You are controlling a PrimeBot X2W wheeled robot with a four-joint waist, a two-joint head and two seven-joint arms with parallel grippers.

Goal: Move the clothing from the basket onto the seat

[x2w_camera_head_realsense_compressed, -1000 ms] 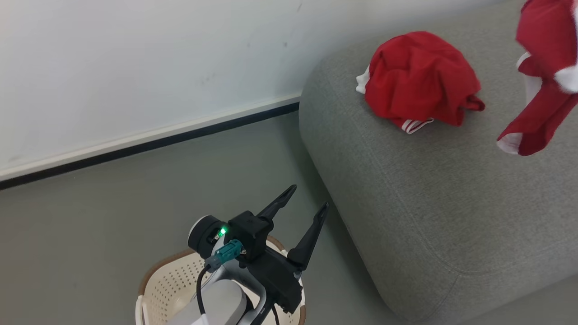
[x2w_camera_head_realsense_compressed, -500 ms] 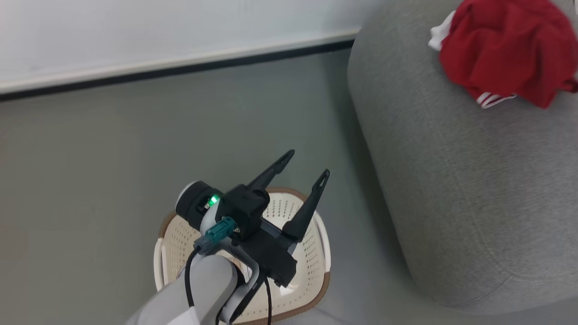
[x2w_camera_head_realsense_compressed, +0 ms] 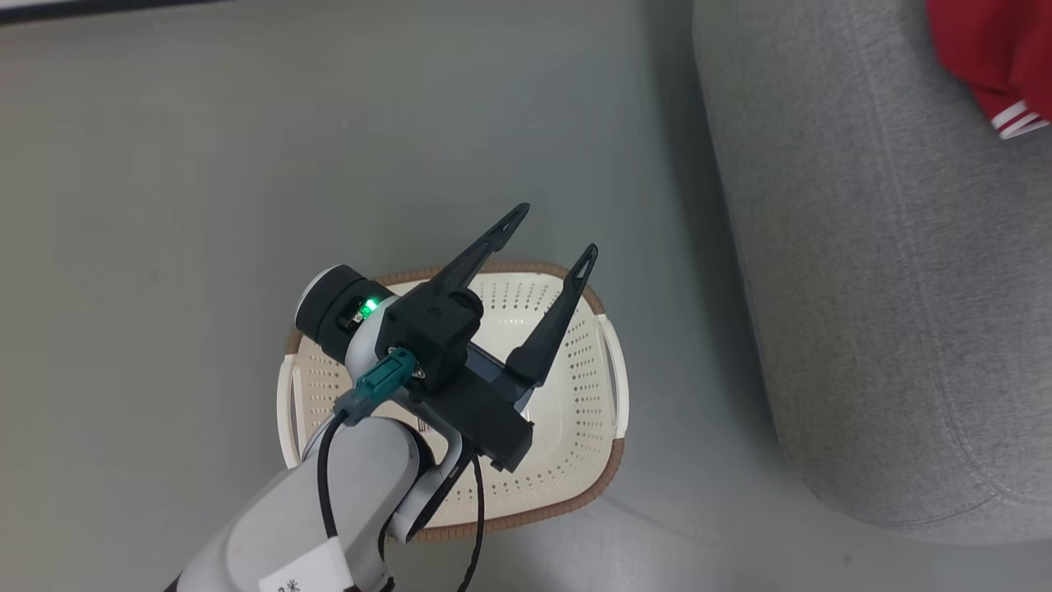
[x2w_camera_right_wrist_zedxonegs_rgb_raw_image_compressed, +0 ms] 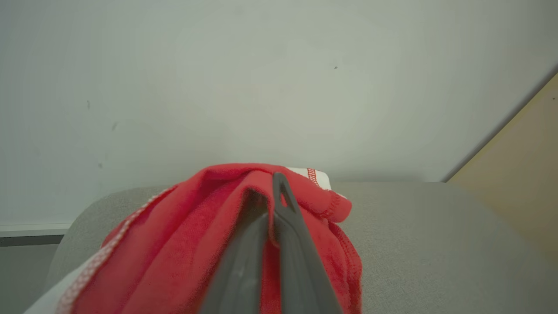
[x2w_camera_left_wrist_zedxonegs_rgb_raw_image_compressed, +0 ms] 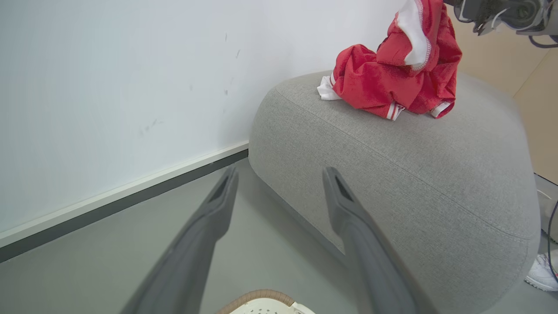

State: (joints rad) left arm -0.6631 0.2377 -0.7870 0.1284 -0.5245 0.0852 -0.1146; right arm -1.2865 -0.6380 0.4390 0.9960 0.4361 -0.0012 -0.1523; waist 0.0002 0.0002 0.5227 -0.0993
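My left gripper (x2w_camera_head_realsense_compressed: pixel 552 235) hangs open over the cream basket (x2w_camera_head_realsense_compressed: pixel 585 386), nothing between its fingers (x2w_camera_left_wrist_zedxonegs_rgb_raw_image_compressed: pixel 218 205). The basket's perforated floor shows bare beside the arm. The grey seat (x2w_camera_head_realsense_compressed: pixel 863 288) stands right of the basket. One red garment (x2w_camera_left_wrist_zedxonegs_rgb_raw_image_compressed: pixel 370 83) lies bunched on the seat's top (x2w_camera_left_wrist_zedxonegs_rgb_raw_image_compressed: pixel 392 174), its striped edge (x2w_camera_head_realsense_compressed: pixel 1015 123) at the head view's top right. My right gripper (x2w_camera_right_wrist_zedxonegs_rgb_raw_image_compressed: pixel 277 185) is shut on a second red garment (x2w_camera_right_wrist_zedxonegs_rgb_raw_image_compressed: pixel 183 244) with white trim. This garment (x2w_camera_left_wrist_zedxonegs_rgb_raw_image_compressed: pixel 418 30) hangs just above the heap.
Grey floor (x2w_camera_head_realsense_compressed: pixel 205 164) surrounds the basket, and a white wall with a dark skirting strip (x2w_camera_left_wrist_zedxonegs_rgb_raw_image_compressed: pixel 109 205) runs behind the seat. A white shoe (x2w_camera_left_wrist_zedxonegs_rgb_raw_image_compressed: pixel 542 272) and a cable lie on the floor past the seat's far end. A tan panel (x2w_camera_right_wrist_zedxonegs_rgb_raw_image_compressed: pixel 514 183) stands to the right.
The head camera has tilted down, so the basket sits higher and fuller in view and the seat's clothing has slid toward the top right. My left gripper stays open over the basket.
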